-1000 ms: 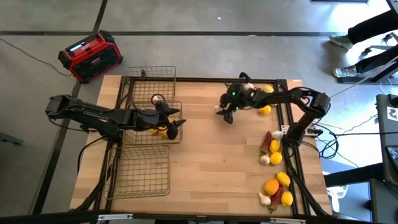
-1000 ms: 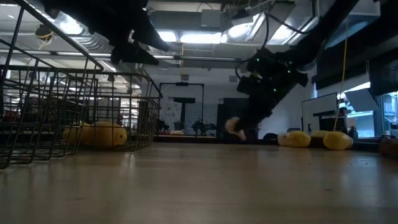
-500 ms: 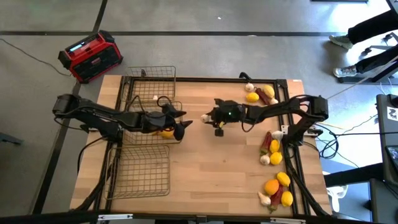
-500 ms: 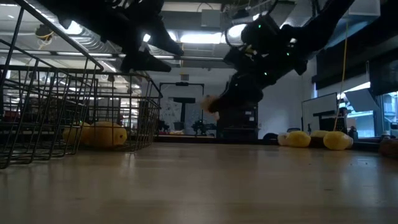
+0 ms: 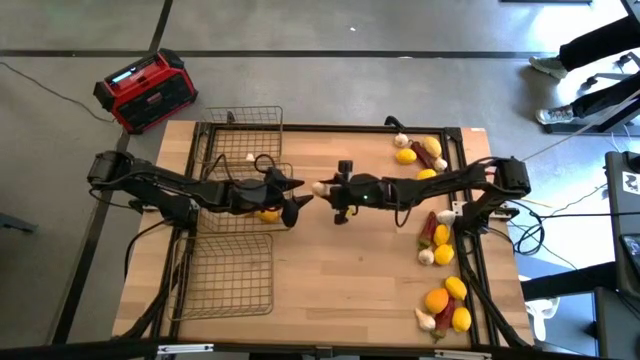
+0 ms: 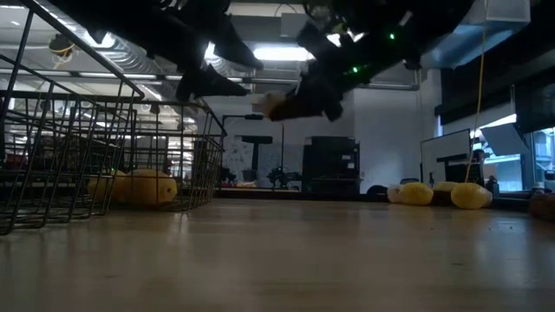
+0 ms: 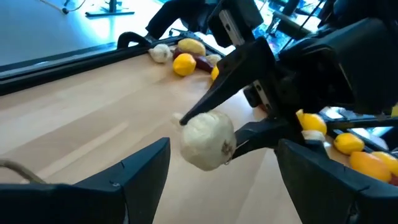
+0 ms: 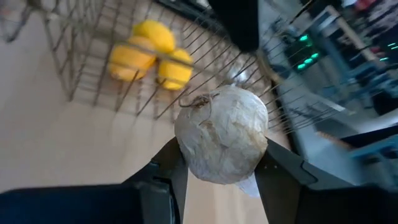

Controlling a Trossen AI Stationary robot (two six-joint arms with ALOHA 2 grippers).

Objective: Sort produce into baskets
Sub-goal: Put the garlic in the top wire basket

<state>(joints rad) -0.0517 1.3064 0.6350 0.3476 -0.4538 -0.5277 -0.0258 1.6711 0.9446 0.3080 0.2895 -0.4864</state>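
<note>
A whitish garlic bulb hangs over the middle of the table, with my right gripper shut on it. My left gripper stands open just left of the bulb, by the right side of the middle basket. In the left wrist view the bulb shows ahead between the left fingers, apart from them. Lemons lie on the middle basket's floor. A far basket and a near basket flank it. More produce lies along the right edge. My right gripper pinches the garlic bulb by two opposite sides between its two fingers. The fingers reach in from the table's right, slanting slightly down. The bulb is lifted well clear of the table.
Lemons, garlic and a chili lie at the far right corner; oranges, lemons and garlic lie at the near right. A red-and-black box sits on the floor beyond the far left corner. A person's legs show at the far right.
My right gripper has swung from the far right pile toward the table's left, rising and rolling, carrying the garlic bulb clear of the table to the middle. My left gripper has reached a little toward the right, out past the middle basket's side.
</note>
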